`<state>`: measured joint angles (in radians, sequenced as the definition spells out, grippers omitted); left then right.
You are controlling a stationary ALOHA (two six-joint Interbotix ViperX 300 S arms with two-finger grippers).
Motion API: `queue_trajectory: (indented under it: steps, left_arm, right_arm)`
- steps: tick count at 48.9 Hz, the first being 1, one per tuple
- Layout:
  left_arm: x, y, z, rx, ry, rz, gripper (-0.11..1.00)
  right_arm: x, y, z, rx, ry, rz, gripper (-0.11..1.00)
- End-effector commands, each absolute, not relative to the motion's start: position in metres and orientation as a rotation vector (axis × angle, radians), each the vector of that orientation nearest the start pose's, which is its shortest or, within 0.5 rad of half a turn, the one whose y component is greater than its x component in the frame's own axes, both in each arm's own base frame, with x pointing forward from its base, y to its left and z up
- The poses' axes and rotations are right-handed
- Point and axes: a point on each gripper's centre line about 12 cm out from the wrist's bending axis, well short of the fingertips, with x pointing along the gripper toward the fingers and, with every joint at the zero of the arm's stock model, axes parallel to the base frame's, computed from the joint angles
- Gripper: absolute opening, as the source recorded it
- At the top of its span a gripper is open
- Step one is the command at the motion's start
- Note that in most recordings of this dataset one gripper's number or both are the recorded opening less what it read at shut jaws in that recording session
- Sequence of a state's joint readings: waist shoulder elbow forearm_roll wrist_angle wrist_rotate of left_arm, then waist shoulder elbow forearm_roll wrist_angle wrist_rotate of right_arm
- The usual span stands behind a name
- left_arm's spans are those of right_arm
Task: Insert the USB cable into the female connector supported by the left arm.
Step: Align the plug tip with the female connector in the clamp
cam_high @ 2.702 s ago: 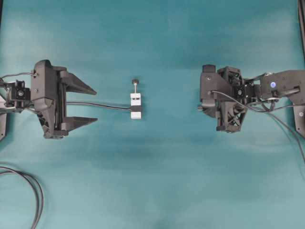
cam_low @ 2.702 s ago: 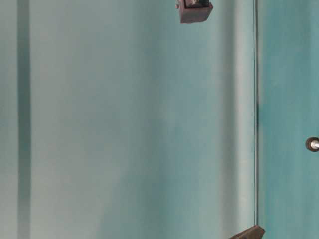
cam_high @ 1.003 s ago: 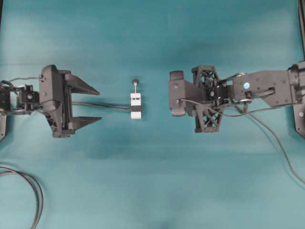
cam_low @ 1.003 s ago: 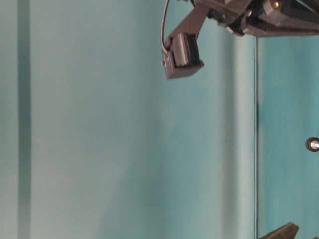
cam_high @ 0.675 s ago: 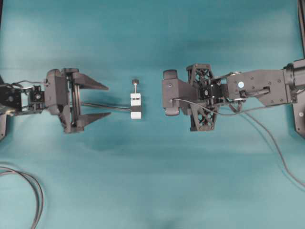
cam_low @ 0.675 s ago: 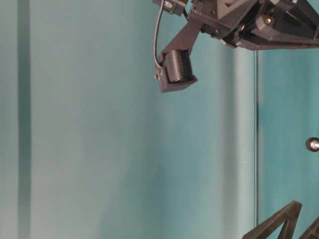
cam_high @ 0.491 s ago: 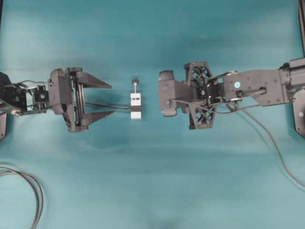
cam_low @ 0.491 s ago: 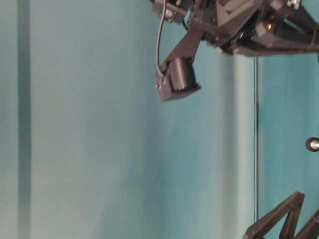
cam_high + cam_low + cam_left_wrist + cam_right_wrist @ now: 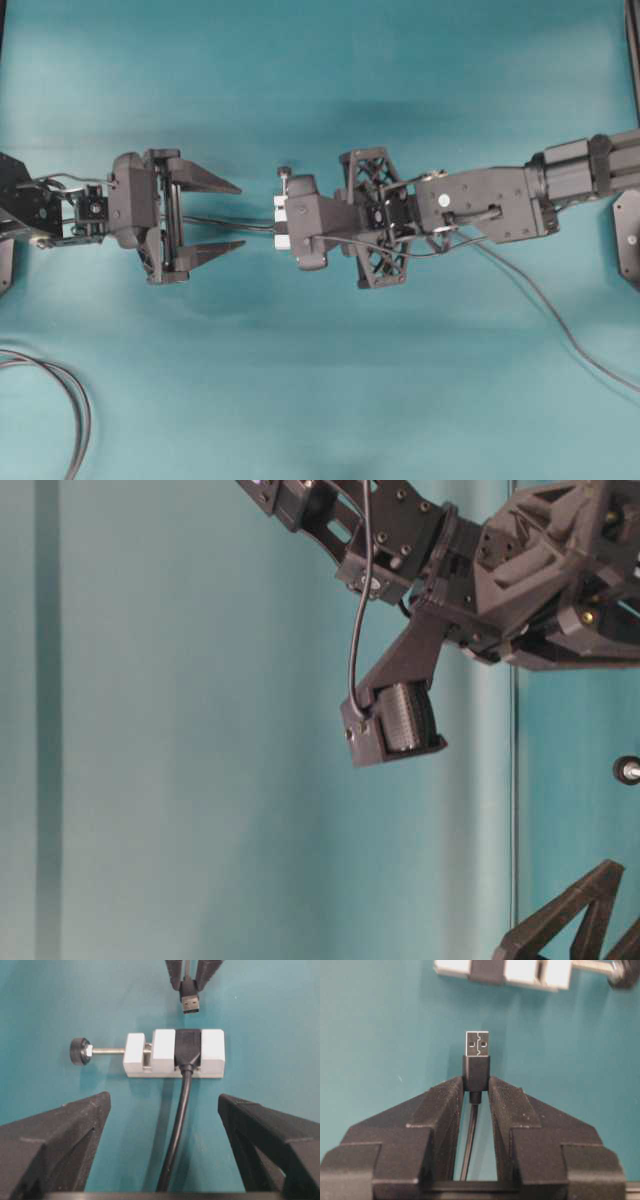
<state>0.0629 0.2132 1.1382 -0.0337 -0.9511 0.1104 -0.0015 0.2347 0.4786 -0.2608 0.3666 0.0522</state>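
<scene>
While the right end effector (image 9: 476,1097) clamps the thin dark USB cable's (image 9: 477,1060) metal-tipped plug just short of the black female connector (image 9: 187,1047) mid-surface, the left end effector (image 9: 215,215), spread wide, should first steady its white block (image 9: 172,1053).

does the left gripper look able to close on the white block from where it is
No: the left gripper is open, a finger on either side of the cable, the white block just ahead with bare cloth between. The USB plug hangs beyond it.

A teal cloth (image 9: 330,400) spreads beneath and all around the left pincer (image 9: 241,215); a doubled loop of dark cable (image 9: 72,388) lies on it, well behind that pincer's fingertips, off past its lower finger in the overhead view; it runs out of view.
</scene>
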Motion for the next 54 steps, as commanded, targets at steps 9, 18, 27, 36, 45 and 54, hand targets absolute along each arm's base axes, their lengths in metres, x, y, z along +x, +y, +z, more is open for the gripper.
queue_trajectory:
  steps: [9,18,27,36,45,54]
  left_arm:
    - [0.300,0.021,0.061,0.055,0.412,0.072,0.96]
    - [0.303,0.021,0.061,0.036,0.404,0.075,0.96]
    - [0.305,0.021,0.062,0.031,0.402,0.077,0.95]
    - [0.306,0.020,0.062,0.031,0.398,0.073,0.94]
    - [0.309,0.019,0.063,0.030,0.394,0.071,0.94]
    - [0.310,0.019,0.063,0.030,0.394,0.069,0.94]
  right_arm:
    - [0.425,-0.013,0.122,-0.233,1.013,0.013,0.20]
    - [0.428,-0.012,0.122,-0.244,1.011,0.017,0.20]
    - [0.429,-0.011,0.122,-0.278,1.014,0.022,0.20]
    - [0.430,-0.011,0.121,-0.311,1.034,0.002,0.20]
    - [0.431,-0.012,0.121,-0.303,1.028,-0.040,0.20]
    - [0.432,-0.006,0.118,-0.276,1.025,-0.072,0.20]
